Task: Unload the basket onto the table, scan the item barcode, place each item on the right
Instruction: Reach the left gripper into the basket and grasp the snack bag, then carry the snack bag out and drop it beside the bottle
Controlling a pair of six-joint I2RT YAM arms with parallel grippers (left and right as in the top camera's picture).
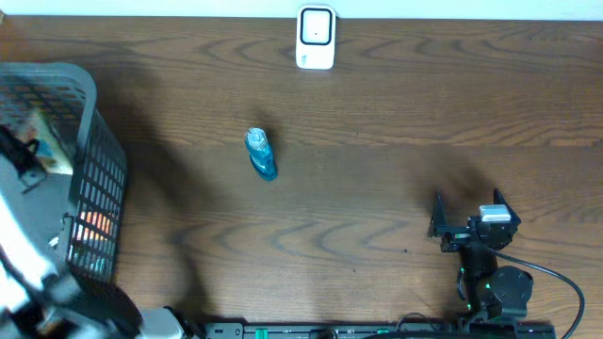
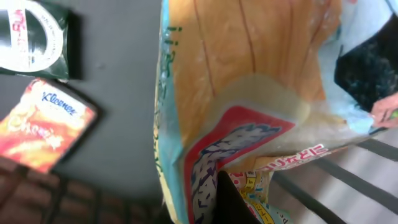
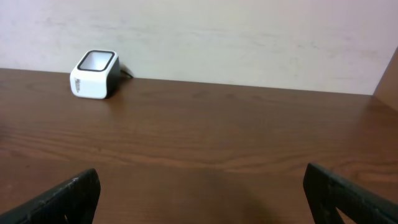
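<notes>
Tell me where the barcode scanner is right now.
Overhead view: the white scanner stands at the table's far edge, beyond and slightly right of the blue bottle.

Cut off by the overhead's left edge: basket (image 1: 89,141) and blurred left arm (image 1: 24,254). Too small to read there: label on blue bottle (image 1: 261,153). In the left wrist view, bag (image 2: 249,74) overflowing the frame, print smeared; left gripper (image 2: 225,190) mostly hidden, one dark finger showing. Right gripper (image 3: 202,190) fingers clipped by bottom edge.
</notes>
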